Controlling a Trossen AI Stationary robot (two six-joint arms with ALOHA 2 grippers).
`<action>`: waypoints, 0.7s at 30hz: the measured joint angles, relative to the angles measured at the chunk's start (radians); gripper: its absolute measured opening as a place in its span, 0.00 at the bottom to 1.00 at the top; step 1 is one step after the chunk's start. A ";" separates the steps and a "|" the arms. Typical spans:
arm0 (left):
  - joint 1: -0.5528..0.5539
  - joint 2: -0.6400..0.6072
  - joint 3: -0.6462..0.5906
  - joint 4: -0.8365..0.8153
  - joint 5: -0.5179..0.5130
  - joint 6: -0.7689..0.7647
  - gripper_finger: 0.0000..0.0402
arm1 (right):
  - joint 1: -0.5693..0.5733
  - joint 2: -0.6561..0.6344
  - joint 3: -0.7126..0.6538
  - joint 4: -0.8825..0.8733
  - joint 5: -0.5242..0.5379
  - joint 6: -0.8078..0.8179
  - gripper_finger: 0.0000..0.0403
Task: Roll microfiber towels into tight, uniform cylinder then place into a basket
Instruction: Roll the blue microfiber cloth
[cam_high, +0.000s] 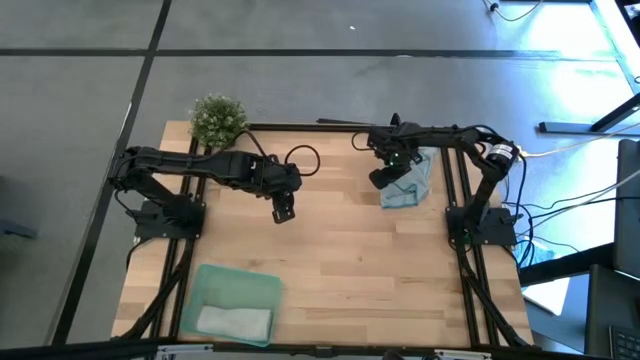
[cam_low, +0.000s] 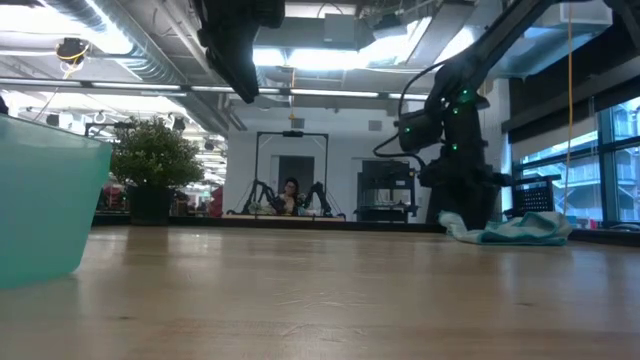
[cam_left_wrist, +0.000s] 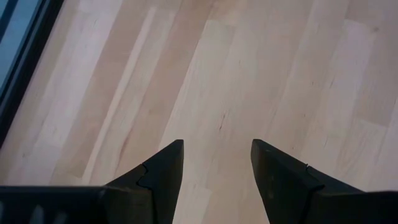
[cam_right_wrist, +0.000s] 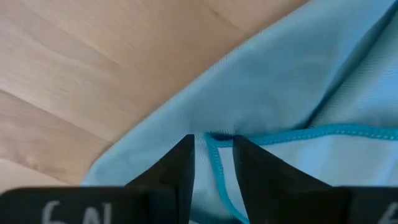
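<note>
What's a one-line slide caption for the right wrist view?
Right gripper, fingers slightly apart over the stitched hem of the crumpled light blue towel on the wooden table.

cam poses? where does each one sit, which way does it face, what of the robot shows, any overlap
High: overhead, facing straight down; both arms, the basket holding the grey towel, the blue towel.
Low: table-top height, facing level across the table into the room; both arms enter from above.
Left wrist: faces bare wood past the open left gripper.
Right wrist: faces the blue towel close up, right gripper fingers straddling its hem.
Shared: high, low and right wrist all see the blue towel.
</note>
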 joint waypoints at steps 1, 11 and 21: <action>0.000 0.000 0.000 0.000 0.005 -0.001 0.46 | -0.004 0.000 0.000 0.000 0.003 0.000 0.28; 0.000 0.000 0.000 0.000 0.030 -0.001 0.46 | -0.019 0.000 -0.034 0.012 0.006 0.003 0.28; 0.000 0.000 0.000 0.000 0.030 -0.001 0.46 | -0.018 -0.004 -0.061 0.052 0.006 -0.009 0.22</action>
